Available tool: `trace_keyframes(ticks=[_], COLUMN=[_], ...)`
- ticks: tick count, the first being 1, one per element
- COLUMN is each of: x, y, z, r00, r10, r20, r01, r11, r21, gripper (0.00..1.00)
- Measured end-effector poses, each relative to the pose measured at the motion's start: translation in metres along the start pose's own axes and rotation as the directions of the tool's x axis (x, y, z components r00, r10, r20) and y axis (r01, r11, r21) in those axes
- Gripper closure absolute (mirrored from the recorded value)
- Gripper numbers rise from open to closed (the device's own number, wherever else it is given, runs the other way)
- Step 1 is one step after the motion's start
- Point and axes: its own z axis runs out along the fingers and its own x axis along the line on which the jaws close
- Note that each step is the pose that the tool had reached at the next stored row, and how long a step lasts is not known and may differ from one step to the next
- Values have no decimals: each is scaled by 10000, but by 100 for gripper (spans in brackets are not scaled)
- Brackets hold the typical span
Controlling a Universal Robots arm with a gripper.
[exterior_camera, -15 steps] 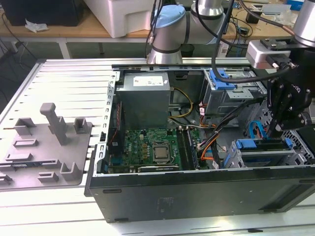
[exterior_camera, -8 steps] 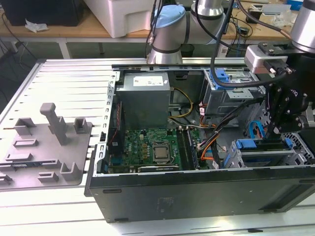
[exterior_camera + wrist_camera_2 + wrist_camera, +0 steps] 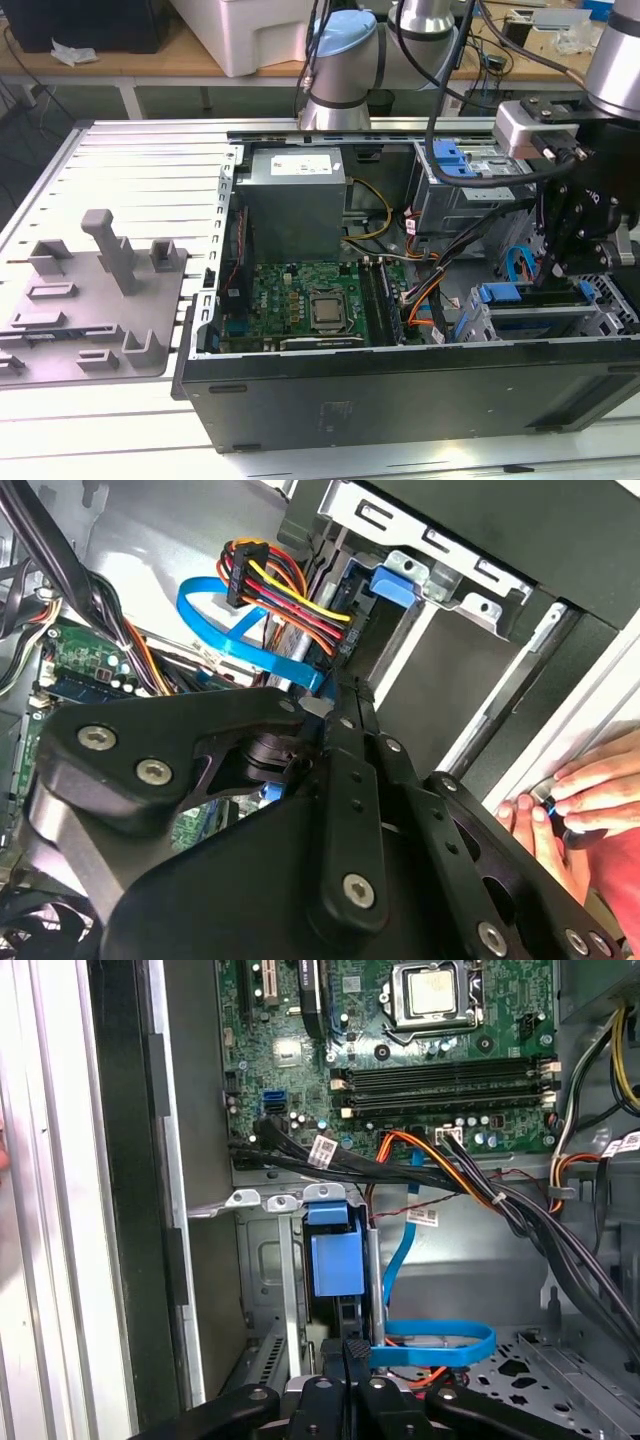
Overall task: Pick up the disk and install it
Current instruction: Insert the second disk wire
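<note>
Disk [image 3: 535, 322]: lower right of the exterior view, seated in the drive cage [image 3: 600, 300] beneath the gripper [image 3: 562, 272]. Judged rigid, fairly heavy, shock-sensitive; best held by its blue carrier rail edges. Jaws: nearly closed.

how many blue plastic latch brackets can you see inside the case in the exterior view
3: one blue latch bracket atop the far drive cage behind the arm's cables, two on the near cage just below the gripper. Others may be hidden by the arm.
</note>
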Motion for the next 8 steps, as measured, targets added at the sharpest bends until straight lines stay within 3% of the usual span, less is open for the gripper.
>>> trace_keyframes(ticks=[8], x=[-4], y=[2], z=[30], r00=[10000], r10=[0], r20=[-1], r01=[0], r11=[10000], r21=[0], gripper=[85])
